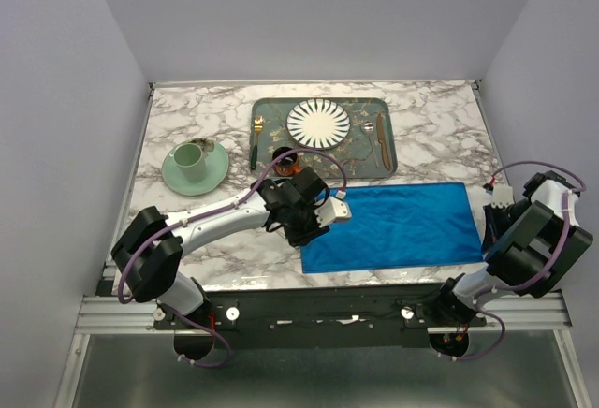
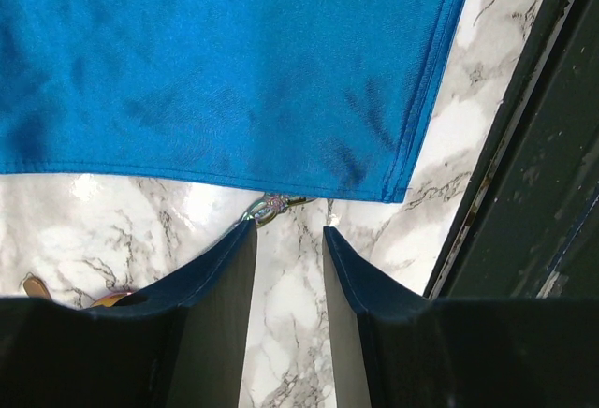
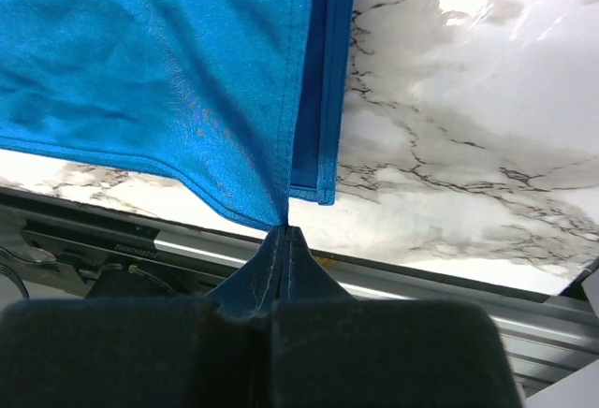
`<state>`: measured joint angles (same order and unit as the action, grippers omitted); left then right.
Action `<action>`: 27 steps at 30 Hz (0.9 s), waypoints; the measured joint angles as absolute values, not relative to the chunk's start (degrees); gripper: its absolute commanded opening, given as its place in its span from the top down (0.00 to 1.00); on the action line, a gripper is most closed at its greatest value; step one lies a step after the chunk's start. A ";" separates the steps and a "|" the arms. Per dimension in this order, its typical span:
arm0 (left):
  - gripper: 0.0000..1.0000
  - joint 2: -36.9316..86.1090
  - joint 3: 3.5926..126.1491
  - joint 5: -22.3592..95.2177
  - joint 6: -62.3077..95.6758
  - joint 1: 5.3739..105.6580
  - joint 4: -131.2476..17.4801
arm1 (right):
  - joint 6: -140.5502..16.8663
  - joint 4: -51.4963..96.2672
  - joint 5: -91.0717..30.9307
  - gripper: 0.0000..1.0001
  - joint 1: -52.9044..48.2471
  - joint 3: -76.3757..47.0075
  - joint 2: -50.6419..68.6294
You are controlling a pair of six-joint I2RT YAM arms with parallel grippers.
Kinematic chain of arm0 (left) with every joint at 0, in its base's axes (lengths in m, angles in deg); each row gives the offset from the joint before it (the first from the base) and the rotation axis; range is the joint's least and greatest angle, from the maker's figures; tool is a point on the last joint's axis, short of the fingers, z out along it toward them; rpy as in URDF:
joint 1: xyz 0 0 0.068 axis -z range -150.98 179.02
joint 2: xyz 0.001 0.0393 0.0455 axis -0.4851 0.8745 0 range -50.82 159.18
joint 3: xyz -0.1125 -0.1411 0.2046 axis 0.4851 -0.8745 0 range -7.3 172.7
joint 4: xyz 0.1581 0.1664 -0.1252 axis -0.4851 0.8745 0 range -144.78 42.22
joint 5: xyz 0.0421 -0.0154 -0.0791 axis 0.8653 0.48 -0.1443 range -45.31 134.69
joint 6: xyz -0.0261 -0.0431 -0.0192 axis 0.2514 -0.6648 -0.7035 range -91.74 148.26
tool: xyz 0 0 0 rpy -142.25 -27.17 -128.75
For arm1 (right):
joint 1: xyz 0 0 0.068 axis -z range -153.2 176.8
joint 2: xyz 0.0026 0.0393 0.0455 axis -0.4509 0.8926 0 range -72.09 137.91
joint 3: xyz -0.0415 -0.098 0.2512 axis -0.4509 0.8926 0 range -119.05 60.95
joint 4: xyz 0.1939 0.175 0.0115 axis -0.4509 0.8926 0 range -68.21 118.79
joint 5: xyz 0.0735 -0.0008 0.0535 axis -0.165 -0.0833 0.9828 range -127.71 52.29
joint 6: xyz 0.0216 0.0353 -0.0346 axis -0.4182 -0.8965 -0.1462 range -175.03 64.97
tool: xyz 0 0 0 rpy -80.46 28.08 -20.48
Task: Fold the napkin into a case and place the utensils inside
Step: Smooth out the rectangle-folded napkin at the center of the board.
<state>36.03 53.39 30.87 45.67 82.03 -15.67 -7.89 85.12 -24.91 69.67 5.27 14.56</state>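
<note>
Right pincer (image 3: 285, 232): closed tight on the napkin (image 1: 402, 225), with one corner of the upper layer pinched between the fingertips. The cloth is drawn to a peak at that point. This is the napkin's near right corner, close to the front edge of the tabletop (image 1: 215, 240).

Lower layer: lies flat, and its hemmed edge shows just beside the pinched corner.

Left pincer (image 2: 288, 240): open, with nothing between the fingers and bare marble showing through the gap. It points at the napkin's left hem, close to it but not touching.

Spoon (image 2: 271, 208): only a small iridescent end shows, on the marble at the napkin's hem, just beyond the left fingertips. Whether the rest lies under the cloth cannot be told.

Napkin overall: bright blue, doubled into a wide rectangle and lying flat on the tabletop right of centre.

Farther back: a grey-green patterned tray (image 1: 360, 167) carries a striped white plate (image 1: 318, 123), a gold fork with a dark green handle (image 1: 255, 141) and a brown-handled cutlery pair (image 1: 379, 141).

Far left: a pale green cup (image 1: 190, 158) stands on its saucer (image 1: 217, 176).
</note>
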 measured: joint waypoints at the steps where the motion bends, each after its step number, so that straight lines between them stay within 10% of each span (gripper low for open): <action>1: 0.58 35.86 53.15 30.98 45.85 82.03 -15.65 | -7.78 85.01 -25.22 0.99 69.69 5.82 14.59; 13: 0.58 35.46 51.46 31.28 47.75 82.03 -15.71 | -7.89 79.07 -28.06 0.99 70.30 6.65 23.13; 18: 0.57 35.46 51.40 31.26 47.97 81.99 -15.80 | -8.18 79.90 -27.69 0.55 70.33 5.73 23.59; 27: 0.45 35.38 55.25 26.69 46.11 72.44 -16.28 | -5.36 87.87 -21.00 0.43 70.39 -3.19 18.43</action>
<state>35.38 55.25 26.69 46.11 72.44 -16.28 -5.36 87.87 -21.00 70.39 -3.19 18.43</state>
